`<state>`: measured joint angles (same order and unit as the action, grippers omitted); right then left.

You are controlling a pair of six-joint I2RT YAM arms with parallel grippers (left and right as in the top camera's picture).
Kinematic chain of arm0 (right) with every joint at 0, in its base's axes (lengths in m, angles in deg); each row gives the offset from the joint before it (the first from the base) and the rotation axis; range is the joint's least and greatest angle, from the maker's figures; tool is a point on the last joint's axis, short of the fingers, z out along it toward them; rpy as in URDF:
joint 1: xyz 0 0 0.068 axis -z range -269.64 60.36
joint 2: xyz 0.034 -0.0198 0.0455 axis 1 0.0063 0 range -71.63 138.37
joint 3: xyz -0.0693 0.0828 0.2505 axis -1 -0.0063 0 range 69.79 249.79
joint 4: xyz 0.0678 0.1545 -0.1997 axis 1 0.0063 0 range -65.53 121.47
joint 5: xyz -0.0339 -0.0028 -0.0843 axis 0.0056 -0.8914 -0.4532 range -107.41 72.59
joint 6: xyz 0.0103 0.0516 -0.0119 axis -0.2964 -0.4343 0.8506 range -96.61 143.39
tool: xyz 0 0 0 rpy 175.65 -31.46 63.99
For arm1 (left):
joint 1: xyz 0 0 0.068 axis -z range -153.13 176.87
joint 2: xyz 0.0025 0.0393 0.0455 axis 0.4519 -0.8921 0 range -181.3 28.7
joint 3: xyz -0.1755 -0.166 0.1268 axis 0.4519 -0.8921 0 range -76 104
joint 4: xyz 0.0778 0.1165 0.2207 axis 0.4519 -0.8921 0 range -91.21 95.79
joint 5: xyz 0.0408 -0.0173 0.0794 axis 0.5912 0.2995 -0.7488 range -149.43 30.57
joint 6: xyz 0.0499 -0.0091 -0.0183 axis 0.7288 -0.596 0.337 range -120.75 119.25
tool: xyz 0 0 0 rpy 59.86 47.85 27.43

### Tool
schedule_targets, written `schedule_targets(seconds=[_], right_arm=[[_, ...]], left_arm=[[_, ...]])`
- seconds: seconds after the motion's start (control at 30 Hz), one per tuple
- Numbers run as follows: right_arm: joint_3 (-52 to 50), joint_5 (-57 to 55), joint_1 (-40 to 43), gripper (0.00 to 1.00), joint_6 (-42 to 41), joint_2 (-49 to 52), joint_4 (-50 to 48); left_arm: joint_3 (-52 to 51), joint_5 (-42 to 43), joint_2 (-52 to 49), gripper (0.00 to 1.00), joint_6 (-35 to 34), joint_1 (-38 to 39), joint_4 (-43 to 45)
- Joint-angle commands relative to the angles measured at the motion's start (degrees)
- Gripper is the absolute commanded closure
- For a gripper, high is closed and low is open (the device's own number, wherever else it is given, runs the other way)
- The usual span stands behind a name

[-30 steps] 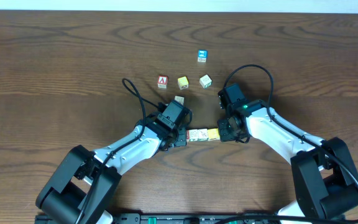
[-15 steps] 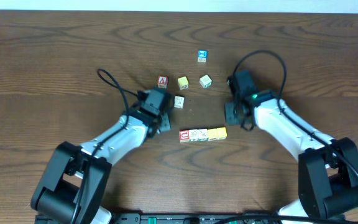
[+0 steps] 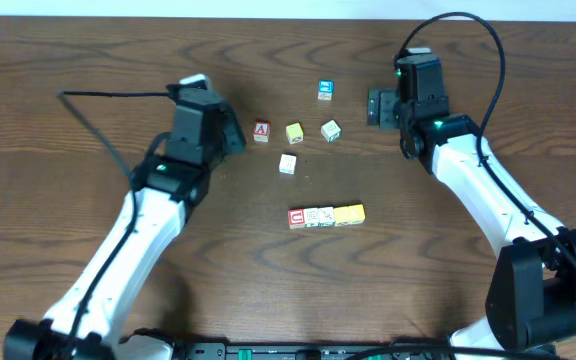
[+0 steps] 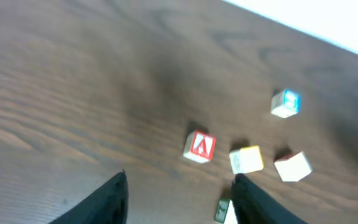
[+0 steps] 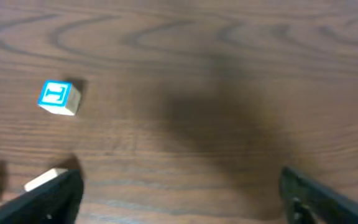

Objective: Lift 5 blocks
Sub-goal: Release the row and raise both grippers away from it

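Five small wooden alphabet cubes (image 3: 326, 216) lie in one straight row on the dark wood-grain surface (image 3: 88, 60), below centre in the overhead view. Their faces are butted with no gap visible. A red-faced cube with a white U-like letter (image 3: 296, 218) is at one end, cream ones sit mid-row, and a yellow end cube (image 3: 356, 213) closes the other. They are probably packed this way so that a squeeze from both ends can raise all five as one bar. The row rests flat on the surface, not lifted.

The left hand (image 3: 230, 135) hangs on one side beyond the row and the right hand (image 3: 376, 107) on the other. Both are well apart from it and touch no cube. Loose cubes lie farther back: a red-faced "A" cube (image 3: 261, 130), a loose yellow cube (image 3: 294, 132), a whitish cube (image 3: 330, 130), a blue-faced cube (image 3: 324, 90), and a lone cream cube (image 3: 287, 163) nearest the row.

Left wrist view: the left fingers (image 4: 104, 202) are spread wide with nothing between them and only bare surface below. The "A", yellow, whitish and blue-faced cubes sit ahead. One more cube edge is cut off at the bottom of the frame. The row is out of view.

Right wrist view: the right fingers (image 5: 328, 199) are spread toward the frame edges and hold nothing. The blue-faced cube sits upper left, and a pale cube is half hidden by one finger. The row is out of view.

Judgement: the lift is not under way. Both hands would need to meet the row's ends level and on one line, since an off-axis push would likely buckle the bar.
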<state>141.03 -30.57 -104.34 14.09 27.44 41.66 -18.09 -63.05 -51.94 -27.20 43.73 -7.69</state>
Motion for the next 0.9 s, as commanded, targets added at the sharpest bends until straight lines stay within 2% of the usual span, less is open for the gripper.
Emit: schedule_targets(seconds=[0.0,0.23,0.6,0.73,0.87], right_arm=[[0.74,-3.26,0.24,0.01,0.79,0.59,-0.15],[0.74,-3.23,0.24,0.01,0.79,0.59,2.99],[0.74,-3.23,0.24,0.01,0.79,0.59,3.19],[0.74,-3.23,0.24,0.01,0.79,0.59,3.19],[0.74,-3.23,0.24,0.01,0.79,0.59,3.19]], left_arm=[[1.05,-0.96,3.10,0.30,1.20,-0.83,-0.20],[1.05,-0.96,6.60,0.29,1.18,-0.83,-0.20],[1.05,1.53,6.71,0.29,1.14,-0.83,-0.61],[1.05,1.42,6.64,0.29,1.16,-0.83,-3.43],[1.05,1.36,6.60,0.28,1.18,-1.03,0.72]])
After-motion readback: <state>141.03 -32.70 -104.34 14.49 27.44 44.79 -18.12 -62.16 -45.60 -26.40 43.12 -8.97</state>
